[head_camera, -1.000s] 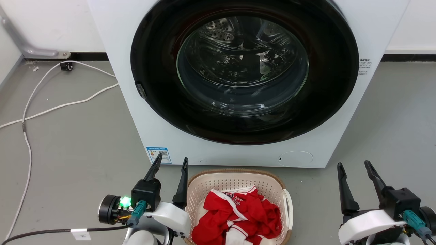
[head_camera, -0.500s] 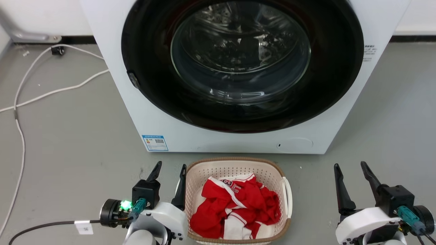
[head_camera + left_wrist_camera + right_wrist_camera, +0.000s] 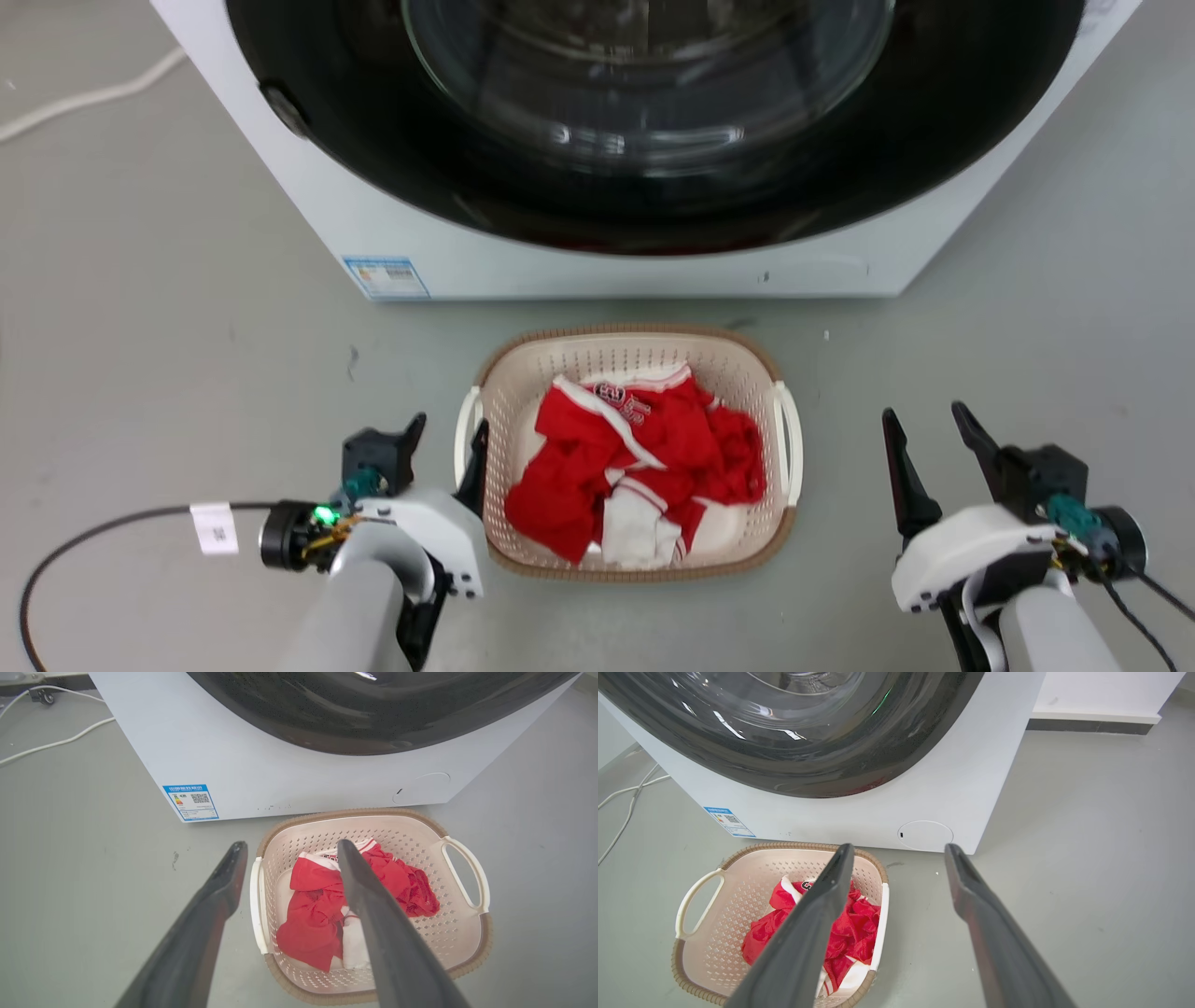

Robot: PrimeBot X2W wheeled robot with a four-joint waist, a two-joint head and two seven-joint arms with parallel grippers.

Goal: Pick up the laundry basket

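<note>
1. Laundry basket (image 3: 624,347) sits on the grey floor (image 3: 187,373), just in front of the white washing machine (image 3: 597,275), with a narrow strip of floor between them.
2. It is cream perforated plastic with a brown woven-look rim. A crumpled red-and-white garment (image 3: 644,439) lies heaped inside.
3. A white handle runs along each short side: the left handle (image 3: 462,434) and the right handle (image 3: 794,439).
4. Well above the basket's left side is the left gripper (image 3: 449,425), its fingers spread wide and holding nothing. In its wrist view one finger hangs over the floor outside the left handle and the other over the basket's inside, so the handle lies between them. Neither finger touches it.
5. The right gripper (image 3: 922,413) is also spread wide and empty, over bare floor, well apart from the right handle.
6. A blue energy label (image 3: 385,276) is stuck near the machine's lower left corner.
7. A black cable (image 3: 84,541) with a white tag (image 3: 215,528) curls over the floor from the left wrist.
</note>
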